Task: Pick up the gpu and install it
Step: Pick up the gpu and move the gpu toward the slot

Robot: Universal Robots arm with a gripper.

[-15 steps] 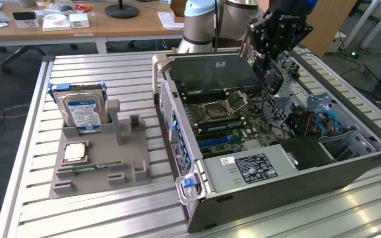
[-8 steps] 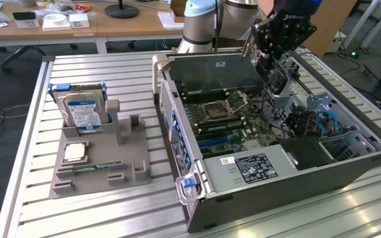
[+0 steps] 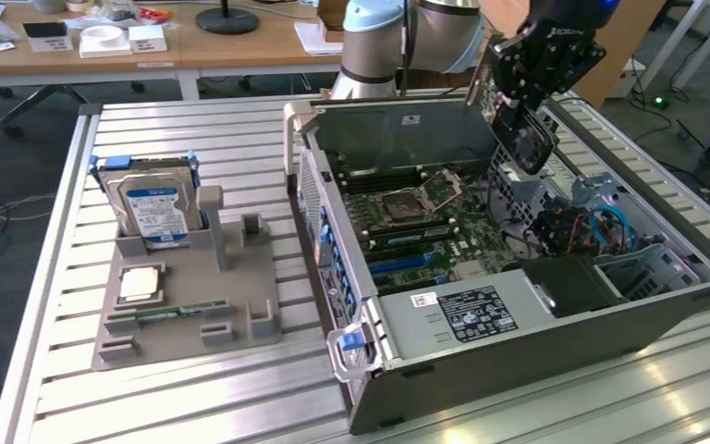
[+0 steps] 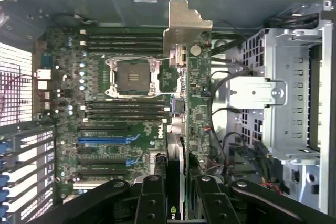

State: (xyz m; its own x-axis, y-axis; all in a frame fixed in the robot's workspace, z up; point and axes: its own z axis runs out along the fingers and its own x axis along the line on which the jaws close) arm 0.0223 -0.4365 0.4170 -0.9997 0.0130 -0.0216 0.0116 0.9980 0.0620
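My gripper point(image 3: 531, 88) hangs above the open computer case point(image 3: 528, 314), over its far right side in the exterior view. It is shut on the gpu point(image 3: 524, 139), which hangs from it on edge, black cooler side showing, above the motherboard point(image 3: 423, 227). In the wrist view the gpu point(image 4: 198, 103) runs edge-on away from the black fingers point(image 4: 152, 200), green board to one side, silver end bracket point(image 4: 185, 22) at its far end. The card is still clear of the motherboard point(image 4: 126, 124) and its blue slots point(image 4: 102, 141).
A grey holder point(image 3: 182, 305) on the slatted table at the exterior view's left carries a silver hard drive point(image 3: 155, 208), a CPU point(image 3: 140, 283) and a RAM stick point(image 3: 177, 313). Inside the case a drive cage point(image 4: 294, 93) and cables stand beside the card. Desks stand behind.
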